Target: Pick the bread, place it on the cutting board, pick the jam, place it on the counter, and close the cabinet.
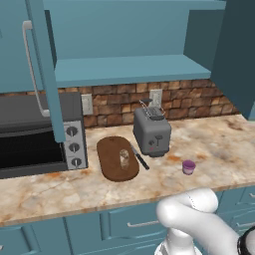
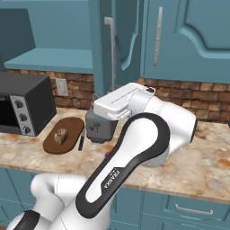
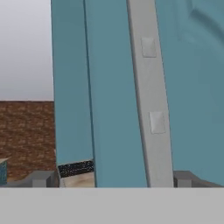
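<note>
Bread lies on the cutting board beside the toaster, and the jam stands on the desk. End effector fingers stand wide apart, straddling the open cabinet door's edge and silver handle.

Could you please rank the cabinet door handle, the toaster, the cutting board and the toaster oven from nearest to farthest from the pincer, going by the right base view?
1. Cabinet door handle: right in front of the open pincer.
2. Toaster: on the counter just below the hand.
3. Cutting board: left of the toaster.
4. Toaster oven: far left.
</note>
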Tool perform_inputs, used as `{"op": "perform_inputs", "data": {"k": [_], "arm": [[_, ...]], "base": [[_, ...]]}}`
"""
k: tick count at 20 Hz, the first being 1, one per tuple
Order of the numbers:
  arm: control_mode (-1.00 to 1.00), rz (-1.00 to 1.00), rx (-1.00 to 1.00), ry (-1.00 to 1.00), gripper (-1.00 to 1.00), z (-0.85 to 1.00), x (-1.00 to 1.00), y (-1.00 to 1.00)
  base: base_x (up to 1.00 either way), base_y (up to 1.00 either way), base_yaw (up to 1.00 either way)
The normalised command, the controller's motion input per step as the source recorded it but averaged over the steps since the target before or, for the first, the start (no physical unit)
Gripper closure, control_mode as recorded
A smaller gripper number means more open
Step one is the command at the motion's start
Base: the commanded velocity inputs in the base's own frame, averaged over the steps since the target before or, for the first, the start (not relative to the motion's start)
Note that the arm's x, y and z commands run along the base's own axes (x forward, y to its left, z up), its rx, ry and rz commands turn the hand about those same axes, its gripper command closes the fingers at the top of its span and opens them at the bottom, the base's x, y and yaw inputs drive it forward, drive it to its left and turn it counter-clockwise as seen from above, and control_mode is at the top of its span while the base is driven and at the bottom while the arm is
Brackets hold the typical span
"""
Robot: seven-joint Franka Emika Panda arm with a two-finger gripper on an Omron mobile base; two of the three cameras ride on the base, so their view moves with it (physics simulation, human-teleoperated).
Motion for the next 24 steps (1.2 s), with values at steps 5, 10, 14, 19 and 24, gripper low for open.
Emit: {"op": "perform_inputs", "data": {"k": [5,10,14,19,24], "arm": [[-1.00,-0.12,0.00,0.00,-1.00,0.00,0.14,0.30],[-1.00,-0.10,0.00,0.00,-1.00,0.00,0.19,0.31],[-1.00,-0.02,0.00,0.01,-1.00,0.00,0.27,0.37],[-1.00,0.00,0.00,0.01,-1.00,0.00,0.27,0.42],[-1.00,0.00,0.00,0.00,-1.00,0.00,0.22,0.35]], "base": [[0.00,0.00,0.00],[0.00,0.00,0.00],[0.00,0.00,0.00],[0.00,0.00,0.00],[0.00,0.00,0.00]]}}
